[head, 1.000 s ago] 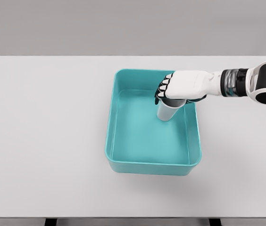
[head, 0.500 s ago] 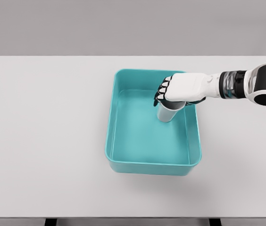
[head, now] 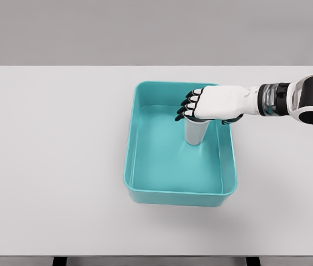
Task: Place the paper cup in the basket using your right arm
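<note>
A white table (head: pixel 51 166) carries a teal basket (head: pixel 145 191) set a little right of the middle. Inside it, toward the far right corner, the paper cup (head: pixel 196 133) stands upright on the basket floor. The right hand (head: pixel 215 102) sits directly above the cup's rim, its dark-tipped fingers (head: pixel 187 108) loosened and fanned out leftward rather than wrapped round the cup, while its white arm (head: pixel 295 100) reaches in from the right edge.
</note>
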Tool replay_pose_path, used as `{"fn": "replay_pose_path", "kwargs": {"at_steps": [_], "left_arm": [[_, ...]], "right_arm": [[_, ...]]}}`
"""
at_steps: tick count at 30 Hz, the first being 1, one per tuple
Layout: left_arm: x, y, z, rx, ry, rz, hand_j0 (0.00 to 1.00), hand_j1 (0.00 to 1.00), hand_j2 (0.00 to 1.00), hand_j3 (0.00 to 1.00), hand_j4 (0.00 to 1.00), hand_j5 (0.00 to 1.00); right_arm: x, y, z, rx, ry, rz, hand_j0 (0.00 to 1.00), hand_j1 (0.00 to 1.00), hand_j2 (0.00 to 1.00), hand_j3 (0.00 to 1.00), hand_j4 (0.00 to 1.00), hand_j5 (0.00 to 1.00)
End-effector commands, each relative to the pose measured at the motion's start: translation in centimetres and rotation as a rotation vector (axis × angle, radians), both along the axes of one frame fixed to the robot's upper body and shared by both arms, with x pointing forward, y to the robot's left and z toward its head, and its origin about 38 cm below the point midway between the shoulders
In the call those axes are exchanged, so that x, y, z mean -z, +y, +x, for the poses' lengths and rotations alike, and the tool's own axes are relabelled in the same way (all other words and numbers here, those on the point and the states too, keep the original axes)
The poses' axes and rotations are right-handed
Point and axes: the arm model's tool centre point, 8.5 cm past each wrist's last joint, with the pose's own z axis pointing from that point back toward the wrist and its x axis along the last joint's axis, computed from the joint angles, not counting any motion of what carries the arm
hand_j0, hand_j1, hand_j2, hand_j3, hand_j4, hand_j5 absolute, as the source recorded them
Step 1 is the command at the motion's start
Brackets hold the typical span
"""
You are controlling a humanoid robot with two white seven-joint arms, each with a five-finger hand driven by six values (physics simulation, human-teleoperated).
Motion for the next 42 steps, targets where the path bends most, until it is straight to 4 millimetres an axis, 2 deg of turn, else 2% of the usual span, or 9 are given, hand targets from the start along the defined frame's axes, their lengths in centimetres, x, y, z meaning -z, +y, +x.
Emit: {"fn": "replay_pose_path", "kwargs": {"at_steps": [1, 17, 32, 40, 42], "left_arm": [[0.0, 0.0, 0.0, 0.0, 0.0, 0.0, 1.0, 1.0, 1.0, 1.0, 1.0, 1.0], [0.0, 0.0, 0.0, 0.0, 0.0, 0.0, 1.0, 1.0, 1.0, 1.0, 1.0, 1.0], [0.0, 0.0, 0.0, 0.0, 0.0, 0.0, 1.0, 1.0, 1.0, 1.0, 1.0, 1.0], [0.0, 0.0, 0.0, 0.0, 0.0, 0.0, 1.0, 1.0, 1.0, 1.0, 1.0, 1.0], [0.0, 0.0, 0.0, 0.0, 0.0, 0.0, 1.0, 1.0, 1.0, 1.0, 1.0, 1.0]], "right_arm": [[0.0, 0.0, 0.0, 0.003, 0.001, 0.003, 0.99, 0.99, 0.99, 0.99, 0.99, 0.99], [-0.2, 0.0, -0.1, -0.003, -0.005, 0.001, 0.99, 0.99, 0.99, 0.99, 0.99, 0.99], [-1.2, -0.1, 0.0, -0.006, -0.026, 0.011, 1.0, 1.0, 1.0, 1.0, 1.0, 1.0], [-2.9, -0.5, 0.2, -0.003, -0.06, 0.029, 1.0, 1.0, 1.0, 1.0, 1.0, 1.0], [-3.5, -1.2, 0.2, 0.008, -0.072, 0.031, 1.0, 1.0, 1.0, 1.0, 1.0, 1.0]]}}
